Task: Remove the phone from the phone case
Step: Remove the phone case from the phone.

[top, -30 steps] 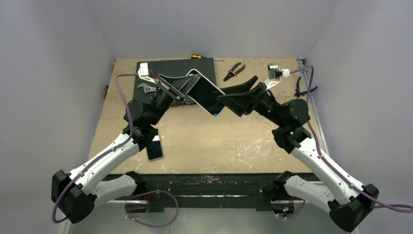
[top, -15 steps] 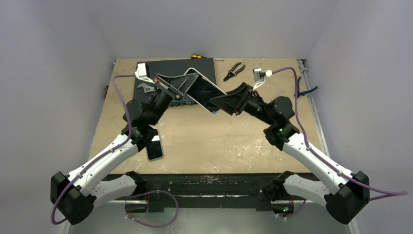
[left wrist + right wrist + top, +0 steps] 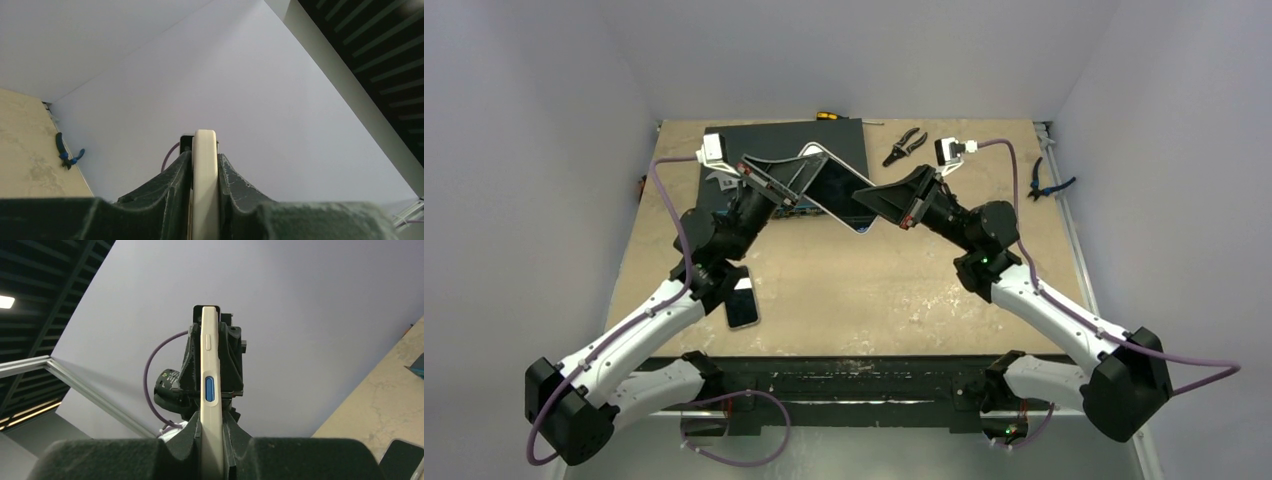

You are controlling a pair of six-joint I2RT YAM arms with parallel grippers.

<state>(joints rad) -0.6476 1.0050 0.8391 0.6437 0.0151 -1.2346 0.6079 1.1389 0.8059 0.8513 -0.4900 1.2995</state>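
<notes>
The phone (image 3: 837, 188), dark screen up, sits inside a cream phone case (image 3: 815, 148) and hangs tilted in the air over the back of the table. My left gripper (image 3: 807, 172) is shut on the case's upper left end; in the left wrist view the cream edge (image 3: 205, 195) stands pinched between both fingers of that gripper (image 3: 205, 167). My right gripper (image 3: 876, 205) is shut on the lower right end. In the right wrist view the case edge (image 3: 210, 355) with a blue side button (image 3: 210, 390) rises from between that gripper's (image 3: 212, 427) jaws.
A second phone (image 3: 742, 301) lies flat near the left arm. A dark flat box (image 3: 769, 138) sits at the back, with a wrench (image 3: 721, 181), black pliers (image 3: 904, 146) and a screwdriver (image 3: 827, 116) around it. Blue-handled pliers (image 3: 1050, 184) lie at the right edge.
My right arm swung left and its gripper went from open beside the phone to shut on the case's lower right end. The left arm and the phone barely shifted.
</notes>
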